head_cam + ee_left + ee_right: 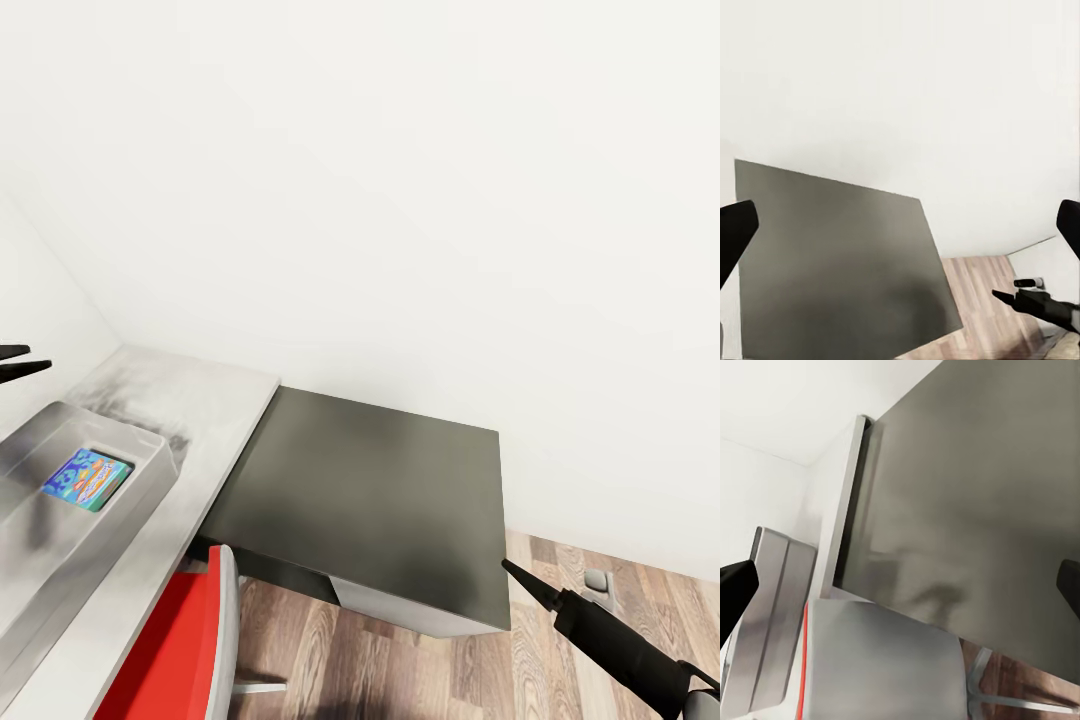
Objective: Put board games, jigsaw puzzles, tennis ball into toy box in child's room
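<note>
Currently: toy box (40, 560) on tabletop (215, 395) holds one blue printed board game (87, 478), lettering unreadable. Both jaws spread open, empty.

The toy box (60, 520) runs off the frame's edge beside the side cabinet (380, 500). The print on the board game (87, 479) inside it is too small to read.

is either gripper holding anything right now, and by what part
Nothing is held. The left gripper and right gripper both have fingers spread wide with nothing between them.
</note>
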